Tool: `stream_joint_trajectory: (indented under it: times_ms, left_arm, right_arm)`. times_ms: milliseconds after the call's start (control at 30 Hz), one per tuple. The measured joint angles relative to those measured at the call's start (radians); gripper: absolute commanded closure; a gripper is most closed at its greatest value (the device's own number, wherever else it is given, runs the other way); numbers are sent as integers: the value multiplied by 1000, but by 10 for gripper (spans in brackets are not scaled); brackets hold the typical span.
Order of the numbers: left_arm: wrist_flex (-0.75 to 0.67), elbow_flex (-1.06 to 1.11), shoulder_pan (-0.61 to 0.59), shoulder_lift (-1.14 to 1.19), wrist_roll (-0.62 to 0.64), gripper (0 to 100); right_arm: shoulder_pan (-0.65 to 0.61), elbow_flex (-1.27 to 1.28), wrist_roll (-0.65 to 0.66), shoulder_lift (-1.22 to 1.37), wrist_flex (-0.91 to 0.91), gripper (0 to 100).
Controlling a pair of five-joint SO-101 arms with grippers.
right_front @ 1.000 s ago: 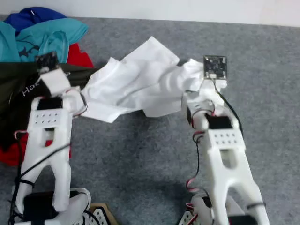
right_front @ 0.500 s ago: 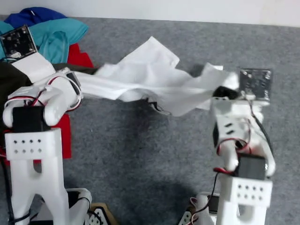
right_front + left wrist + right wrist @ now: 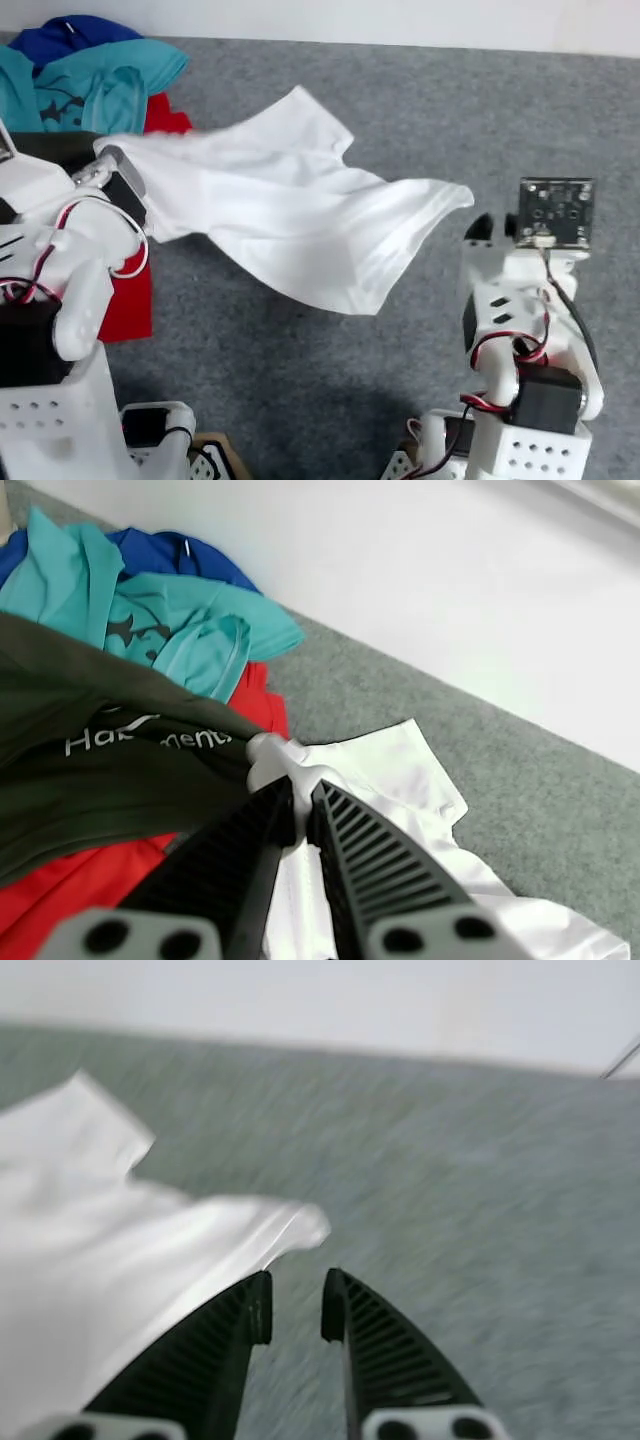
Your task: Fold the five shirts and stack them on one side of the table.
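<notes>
You're early in the job: nothing is folded or stacked yet. Your left pincer (image 3: 302, 792) pinches the white shirt (image 3: 290, 220), which sprawls loose over the tabletop (image 3: 500, 120). Your right pincer (image 3: 297, 1285) is spread and empty beside its edge, and the other four shirts (image 3: 95, 85) lie heaped behind the left arm.

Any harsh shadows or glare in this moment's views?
High view: soft shadow on the grey carpeted table under the white fabric shirt and beneath the arms, no glare. Left wrist view: even light, no hard shadows. Right wrist view: the shirt shows very bright, its folds nearly washed out.
</notes>
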Motion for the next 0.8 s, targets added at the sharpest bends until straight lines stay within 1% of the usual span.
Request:
stream_joint_trajectory:
  times_ms: [133, 233, 300, 500, 600, 800]
  left_arm:
    - [0, 69, 0, -2, 0, 993]
    - [0, 121, -2, -3, 0, 993]
    - [-20, 172, -3, -5, 0, 993]
    - [-137, 331, -3, -5, 0, 993]
    - [-187, 396, -3, -5, 2, 990]
    - [-224, 443, -3, -5, 2, 990]
  right_arm:
    - [-181, 137, 9, 0, 51, 886]
    - [-330, 241, 14, 0, 44, 886]
    - [-396, 305, 18, 0, 0, 886]
    - [-471, 471, 18, 2, -238, 883]
    - [-486, 520, 18, 2, -364, 882]
    - [-493, 532, -6, 21, -486, 882]
